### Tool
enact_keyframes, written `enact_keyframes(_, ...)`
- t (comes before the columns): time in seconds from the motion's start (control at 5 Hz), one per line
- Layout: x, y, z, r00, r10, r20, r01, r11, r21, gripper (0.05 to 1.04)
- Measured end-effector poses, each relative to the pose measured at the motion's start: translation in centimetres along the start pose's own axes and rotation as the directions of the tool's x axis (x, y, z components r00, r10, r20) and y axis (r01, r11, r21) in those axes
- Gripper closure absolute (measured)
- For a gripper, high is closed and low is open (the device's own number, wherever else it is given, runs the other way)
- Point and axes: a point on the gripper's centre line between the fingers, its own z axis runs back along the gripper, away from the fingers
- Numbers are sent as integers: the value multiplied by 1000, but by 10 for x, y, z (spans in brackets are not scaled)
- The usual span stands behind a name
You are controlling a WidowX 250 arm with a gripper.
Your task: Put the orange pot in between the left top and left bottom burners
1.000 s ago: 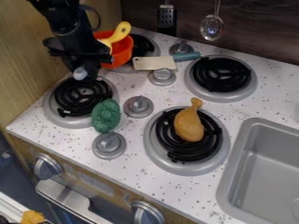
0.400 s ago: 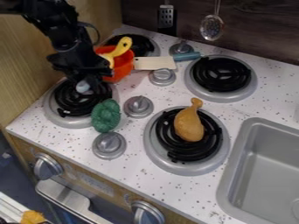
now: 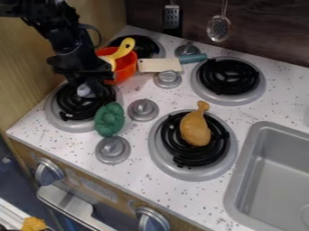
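1. The orange pot (image 3: 127,67) sits between the left top burner (image 3: 145,44) and left bottom burner (image 3: 72,106), by the gripper (image 3: 88,86); the gripper's spread, or any hold, cannot be made out.
2. Seating the pot seems the step: keep it level, release gently, lift without brushing its rim.
3. Inside leans a yellow utensil (image 3: 125,48), easily knocked.

I view a drumstick (image 3: 195,128) on a burner, a green vegetable (image 3: 109,119), a cleaver (image 3: 159,65) and a hanging slotted spoon (image 3: 218,28).
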Motion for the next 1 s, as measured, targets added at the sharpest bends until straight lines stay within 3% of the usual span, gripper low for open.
enact_keyframes(0.2,-4,2,-1,1000,-3,-3,3,1000,3,705)
enact_keyframes(0.4,-5,3,-1,1000,-8,-10,8,1000,12,631)
enact_keyframes(0.6,-8,4,-3,1000,-12,-7,12,1000,14,324)
enact_keyframes(0.8,-7,7,5,1000,-7,-7,7,999,44,96)
enact_keyframes(1.0,-3,4,9,1000,-16,-23,18,998,66,85)
